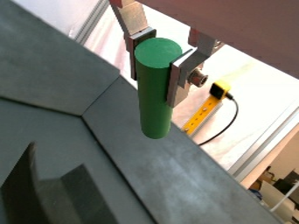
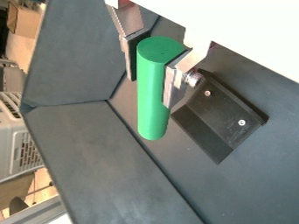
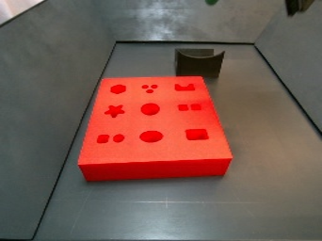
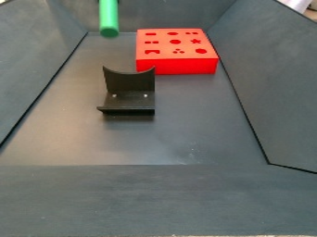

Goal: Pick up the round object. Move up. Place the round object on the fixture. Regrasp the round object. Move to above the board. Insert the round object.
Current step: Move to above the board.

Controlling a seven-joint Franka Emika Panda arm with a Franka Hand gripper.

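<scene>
The peg (image 1: 153, 87) hangs upright between the silver fingers (image 1: 184, 77) in both wrist views, clamped near its top end with most of its length free below. In a side view only its lower part shows (image 4: 107, 17), at the upper left of the frame, high over the floor; the gripper (image 2: 156, 54) itself is cut off there, so how far it stands from the fixture (image 4: 128, 91) is hard to judge. The fixture sits at centre left of that view, notch up and vacant. The board (image 3: 153, 125) lies beyond it, filling the middle of a side view, its holes all open.

The risks, as I judge them:
- a grip this high on a smooth peg may let it swing or slide on contact
- a descent off the notch line could land the peg on the fixture's edge, and it would roll away
- letting go before it rests in the notch could bounce it out
</scene>
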